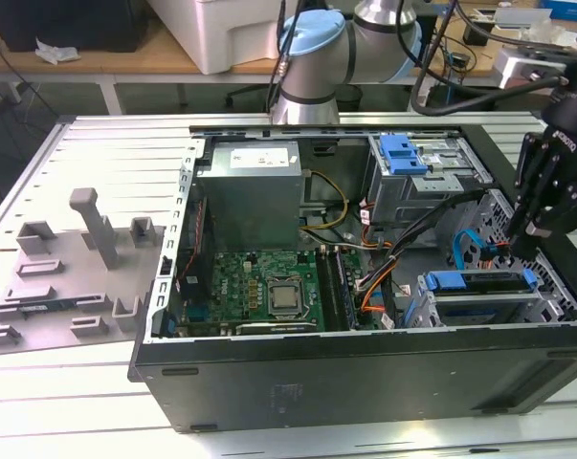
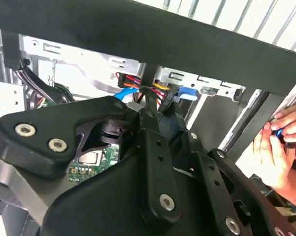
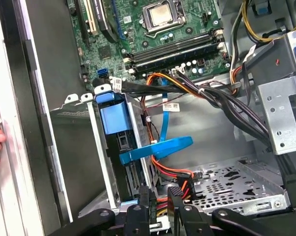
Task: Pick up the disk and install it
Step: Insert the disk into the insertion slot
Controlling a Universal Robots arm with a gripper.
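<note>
Though its grip state cannot be told, the black claw point(image 1: 531, 229) hangs close above the exterior view's right end of the blue-framed silver disk point(image 1: 479, 281), lying lengthwise in a metal cage point(image 1: 432, 312).

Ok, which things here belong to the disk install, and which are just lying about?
Job: flat disk in its blue plastic carrier, sitting in the metal drive cage; black gripper close by it.
Lying about: grey plastic tray; plain grey metal box; small bright-blue plastic bracket; a person's hand at the case edge.
</note>
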